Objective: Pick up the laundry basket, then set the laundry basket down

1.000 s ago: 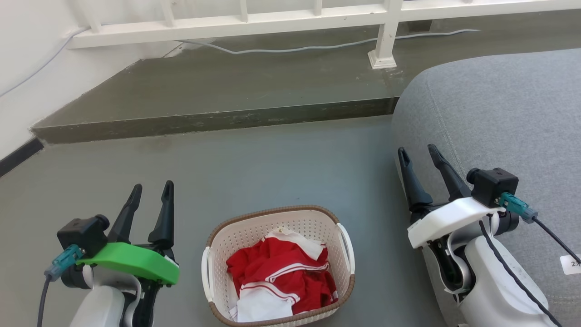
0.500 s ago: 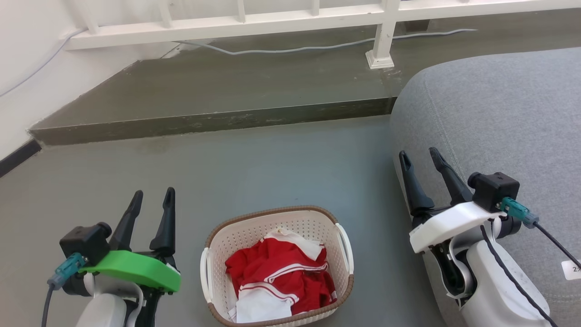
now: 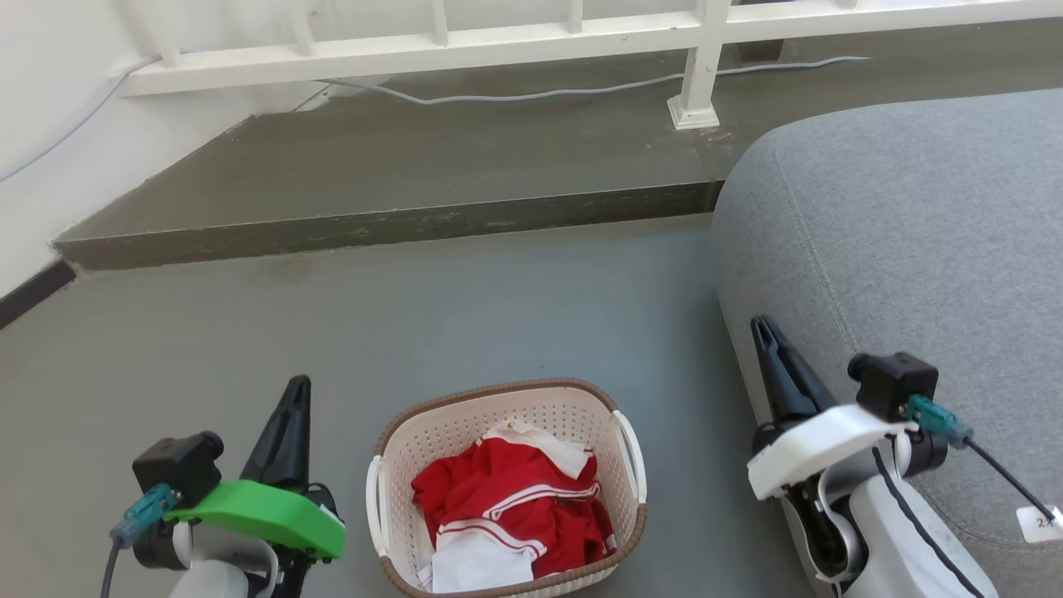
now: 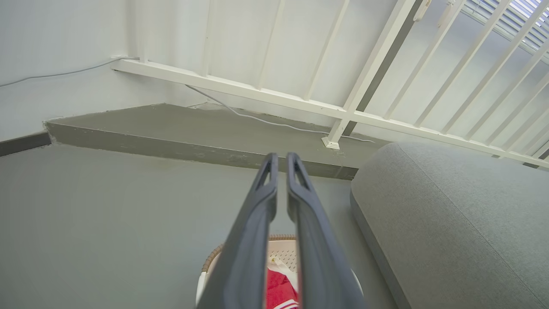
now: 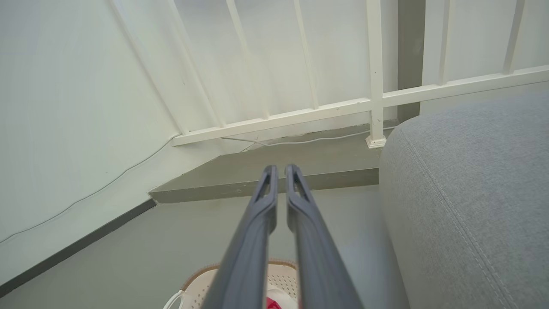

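The laundry basket (image 3: 498,390), cream perforated plastic with a brown rim and white side handles, stands on the grey floor at the bottom centre of the head view. Red and white clothes (image 3: 507,507) lie in it. My left gripper (image 3: 295,389) is to its left and my right gripper (image 3: 760,325) to its right, both shut on nothing and apart from the basket. In the left wrist view the shut left gripper (image 4: 279,159) points over the basket's far rim (image 4: 213,257). The right wrist view has the shut right gripper (image 5: 279,169) above the basket (image 5: 201,274).
A large grey cushion (image 3: 913,232) rises close beside my right arm. Beyond the basket a raised step (image 3: 374,224) crosses the floor, with a white railing (image 3: 415,50) and a grey cable (image 3: 540,90) on it. A white wall (image 3: 50,133) stands at the left.
Both grippers have gone from open to shut. Both sit lower in the head view than before. The basket has stayed in place.
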### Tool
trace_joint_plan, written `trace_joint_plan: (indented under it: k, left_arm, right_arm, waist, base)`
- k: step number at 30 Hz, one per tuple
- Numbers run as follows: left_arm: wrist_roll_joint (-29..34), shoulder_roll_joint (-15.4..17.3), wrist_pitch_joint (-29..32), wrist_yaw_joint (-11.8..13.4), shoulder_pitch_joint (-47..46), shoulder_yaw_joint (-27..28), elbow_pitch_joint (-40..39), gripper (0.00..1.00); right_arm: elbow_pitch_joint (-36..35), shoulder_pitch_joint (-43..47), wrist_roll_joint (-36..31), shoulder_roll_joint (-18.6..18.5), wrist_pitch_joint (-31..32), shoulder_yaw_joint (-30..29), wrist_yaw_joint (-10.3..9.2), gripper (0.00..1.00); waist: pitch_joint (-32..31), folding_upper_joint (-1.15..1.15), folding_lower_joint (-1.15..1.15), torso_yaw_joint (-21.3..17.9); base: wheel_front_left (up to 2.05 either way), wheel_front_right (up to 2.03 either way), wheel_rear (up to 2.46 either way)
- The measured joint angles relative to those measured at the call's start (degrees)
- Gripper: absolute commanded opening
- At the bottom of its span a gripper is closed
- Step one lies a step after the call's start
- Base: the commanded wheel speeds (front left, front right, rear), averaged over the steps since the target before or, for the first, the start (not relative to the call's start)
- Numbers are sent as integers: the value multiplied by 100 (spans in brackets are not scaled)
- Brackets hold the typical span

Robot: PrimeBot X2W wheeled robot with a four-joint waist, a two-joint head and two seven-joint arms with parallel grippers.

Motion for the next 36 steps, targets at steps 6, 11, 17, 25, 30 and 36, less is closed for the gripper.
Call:
trace_joint_plan:
  k: [6, 11, 17, 25, 30, 36]
  left_arm:
    - [-201, -12, 59, 0, 86, 36, 30, 0]
    - [-572, -32, 162, 0, 86, 122, 30, 0]
    - [-918, -83, 301, 0, 86, 226, 26, 0]
    - [-1366, -103, 460, 0, 87, 386, 22, 0]
    - [-1644, -115, 566, 0, 87, 449, 20, 0]
    - [-2003, -138, 693, 0, 88, 576, 14, 0]
  right_arm:
    - [27, 108, 197, 15, 60, -104, 1, 0]
    - [27, 107, 567, 21, 176, -245, 3, 0]
    - [23, 107, 1168, 34, 309, -365, 25, 0]
    - [7, 107, 1683, 47, 487, -550, 57, 0]
    - [-16, 108, 2014, 53, 592, -667, 66, 0]
    - [-46, 120, 2440, 60, 717, -816, 107, 0]
  waist:
    - [-5, 0, 0, 21]
    - [-12, 0, 0, 59]
    - [-19, 0, 0, 92]
    - [-28, 0, 0, 134]
    - [-33, 0, 0, 159]
    - [-39, 0, 0, 190]
  base:
    - [0, 0, 0]
    - [0, 0, 0]
    - [0, 0, 0]
    - [0, 0, 0]
    - [0, 0, 0]
    - [0, 0, 0]
